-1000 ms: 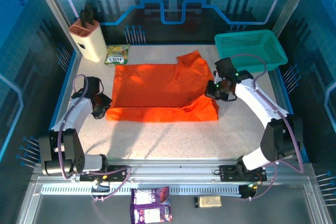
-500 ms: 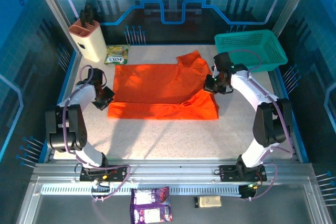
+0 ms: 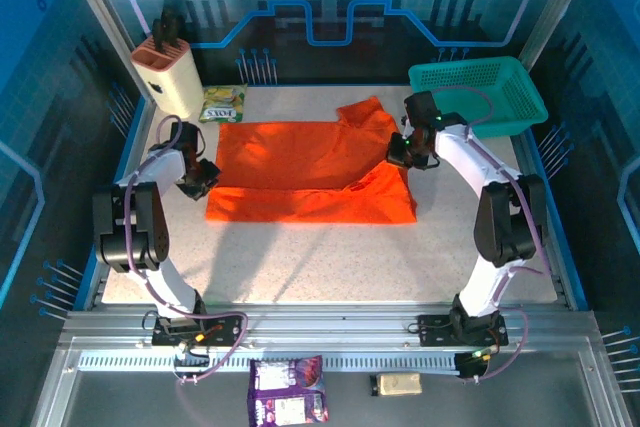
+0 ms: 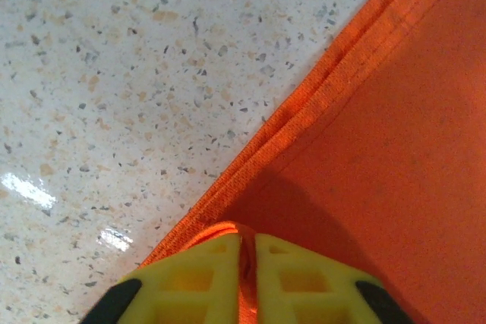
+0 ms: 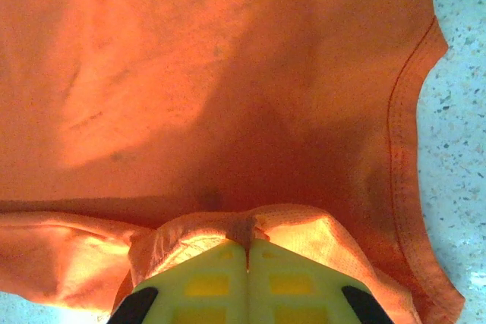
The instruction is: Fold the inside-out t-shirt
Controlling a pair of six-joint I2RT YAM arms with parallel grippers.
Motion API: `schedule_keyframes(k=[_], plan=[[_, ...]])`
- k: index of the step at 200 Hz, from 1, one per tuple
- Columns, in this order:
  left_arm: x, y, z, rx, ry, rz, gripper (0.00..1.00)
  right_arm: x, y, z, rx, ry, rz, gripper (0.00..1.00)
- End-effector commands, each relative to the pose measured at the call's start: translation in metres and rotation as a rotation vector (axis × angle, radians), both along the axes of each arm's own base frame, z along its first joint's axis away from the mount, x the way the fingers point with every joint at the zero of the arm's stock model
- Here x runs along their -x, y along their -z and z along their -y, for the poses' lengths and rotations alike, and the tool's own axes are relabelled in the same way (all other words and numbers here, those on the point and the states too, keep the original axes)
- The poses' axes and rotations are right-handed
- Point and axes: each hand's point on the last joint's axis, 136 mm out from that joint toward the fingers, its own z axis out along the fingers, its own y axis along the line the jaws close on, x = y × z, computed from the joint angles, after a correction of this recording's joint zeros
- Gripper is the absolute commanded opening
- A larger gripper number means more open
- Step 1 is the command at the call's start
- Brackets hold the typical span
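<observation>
Basically, on the table [image 3: 300, 267] the shirt [image 3: 300, 162] lies flat, long axis left-right between the arms, left gripper [image 3: 205, 175] clamped on its left hem, right gripper [image 3: 400, 152] clamped on a bunched right-side fold, so neither is nearer.

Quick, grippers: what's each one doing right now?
Left gripper: closed, pinching the t-shirt at its hem.
Right gripper: closed on a fold of the t-shirt.

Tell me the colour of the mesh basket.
Teal; the basket shows best in the top external view.
</observation>
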Motion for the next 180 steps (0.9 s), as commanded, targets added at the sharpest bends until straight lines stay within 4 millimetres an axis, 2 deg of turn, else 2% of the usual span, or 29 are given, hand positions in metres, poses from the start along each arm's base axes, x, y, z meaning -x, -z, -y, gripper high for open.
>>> schedule_keyframes(k=[1, 17, 29, 51, 72, 100, 124, 155, 180], plan=[[0.003, -0.006, -0.004, -0.011, 0.008, -0.025, 0.22, -0.01, -0.006, 0.006, 0.02, 0.013, 0.015, 0.14], [0.004, -0.018, -0.005, -0.025, 0.008, -0.003, 0.31, -0.006, -0.017, 0.007, 0.044, 0.01, 0.033, 0.31], [0.005, -0.03, -0.006, -0.037, 0.012, 0.022, 0.33, 0.0, -0.024, 0.008, 0.059, 0.004, 0.043, 0.4], [0.014, -0.044, -0.006, -0.055, 0.028, 0.038, 0.34, 0.014, -0.03, 0.007, 0.055, -0.007, 0.043, 0.47], [0.022, -0.047, 0.005, -0.014, 0.071, 0.049, 0.33, 0.033, -0.021, -0.005, 0.007, -0.043, 0.007, 0.49], [0.03, -0.03, 0.042, 0.114, 0.156, 0.051, 0.32, 0.059, 0.004, -0.034, -0.117, -0.119, -0.068, 0.56], [0.035, -0.008, 0.066, 0.177, 0.195, 0.035, 0.32, 0.07, 0.024, -0.046, -0.195, -0.137, -0.112, 0.67], [0.045, 0.02, 0.066, 0.166, 0.192, -0.044, 0.32, 0.078, 0.05, -0.042, -0.184, -0.136, -0.158, 0.76], [0.061, 0.038, 0.053, 0.109, 0.174, -0.134, 0.32, 0.085, 0.076, -0.023, -0.14, -0.097, -0.207, 0.78]])
